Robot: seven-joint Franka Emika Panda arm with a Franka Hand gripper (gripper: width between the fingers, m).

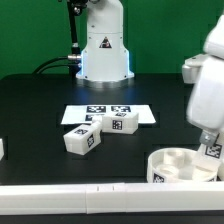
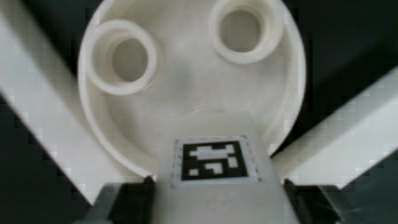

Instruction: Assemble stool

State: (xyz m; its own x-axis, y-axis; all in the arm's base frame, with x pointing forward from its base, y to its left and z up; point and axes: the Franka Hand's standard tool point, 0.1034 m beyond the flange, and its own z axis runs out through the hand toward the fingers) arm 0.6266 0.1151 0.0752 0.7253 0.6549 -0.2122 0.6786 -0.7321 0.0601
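Note:
The round white seat (image 1: 172,158) lies at the exterior view's lower right, next to the front rail. In the wrist view the seat (image 2: 178,105) fills the frame, with two round sockets (image 2: 121,58) facing up. My gripper (image 1: 210,138) hangs over the seat's right side and is shut on a white leg (image 1: 213,150), whose tag faces the camera. In the wrist view the gripper (image 2: 217,198) holds this leg (image 2: 217,160) between dark fingers (image 2: 134,200), right above the seat's near part. Two more legs (image 1: 84,138) (image 1: 120,122) lie by the marker board.
The marker board (image 1: 92,112) lies flat at the table's middle. The robot base (image 1: 104,45) stands behind it. A long white rail (image 1: 80,195) runs along the front edge. A small white piece (image 1: 2,150) shows at the exterior view's left edge.

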